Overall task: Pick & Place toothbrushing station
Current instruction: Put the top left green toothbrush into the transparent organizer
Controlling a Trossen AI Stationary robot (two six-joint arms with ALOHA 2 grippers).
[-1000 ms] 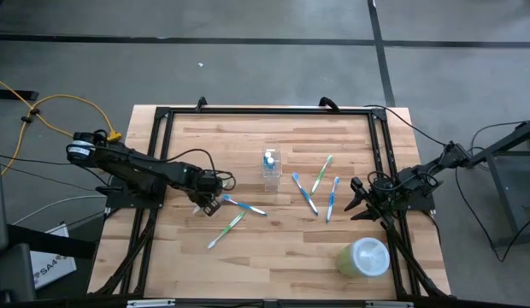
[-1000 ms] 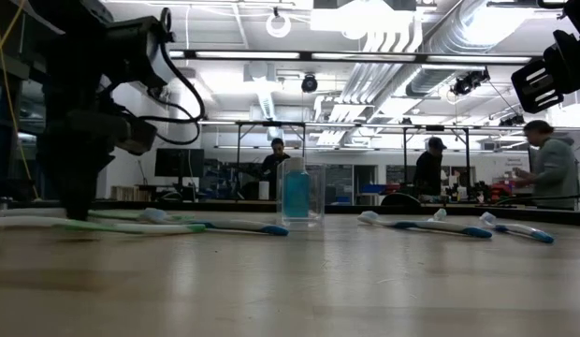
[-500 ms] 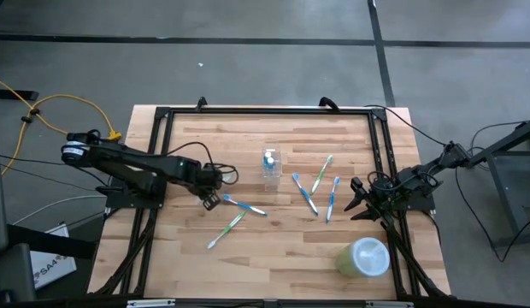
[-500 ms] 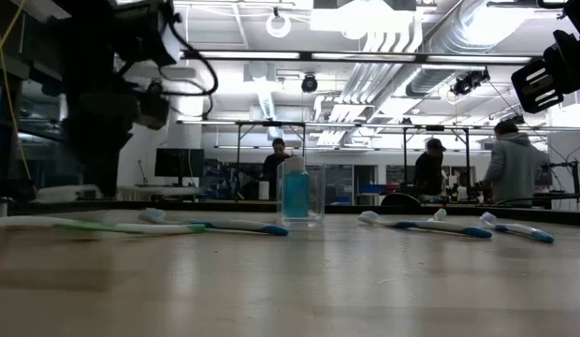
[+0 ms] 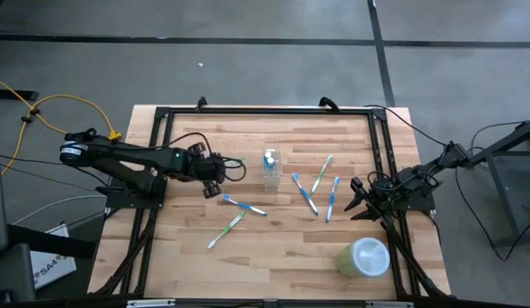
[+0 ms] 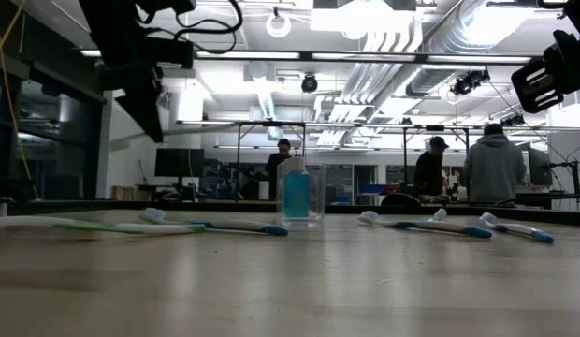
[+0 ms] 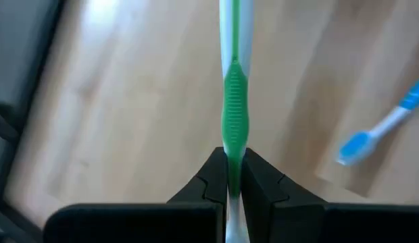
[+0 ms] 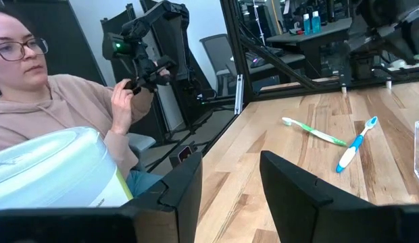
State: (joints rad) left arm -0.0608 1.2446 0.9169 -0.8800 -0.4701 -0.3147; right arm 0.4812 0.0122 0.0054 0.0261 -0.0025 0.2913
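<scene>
A clear plastic cup (image 5: 270, 165) with a blue-and-white tube in it stands upright mid-table; it also shows in the low view (image 6: 300, 194). A blue toothbrush (image 5: 244, 205) and a green one (image 5: 226, 229) lie flat left of centre. Three more toothbrushes (image 5: 320, 188) lie right of the cup. My left gripper (image 5: 210, 181) is raised left of the cup and shut on a green-and-white toothbrush (image 7: 234, 101). My right gripper (image 5: 359, 198) waits open and empty at the table's right edge (image 8: 226, 189). My left gripper (image 7: 231, 162) pinches the toothbrush's handle between its two fingers, just behind the green grip (image 7: 234, 145). The toothbrush lies across the fingers and sticks out on both sides of them. It is lifted clear of the table.
A larger pale green round container (image 5: 365, 257) stands near the front right corner, close to my right gripper. A black frame (image 5: 265, 111) runs round the table top. A seated person (image 8: 54, 88) shows beyond the table's edge; other people stand far behind (image 6: 491, 168).
My left gripper has risen from the table beside the blue toothbrush and has gone toward the far edge, staying left of the cup. The toothbrushes lying on the table and the cup have kept their places.
</scene>
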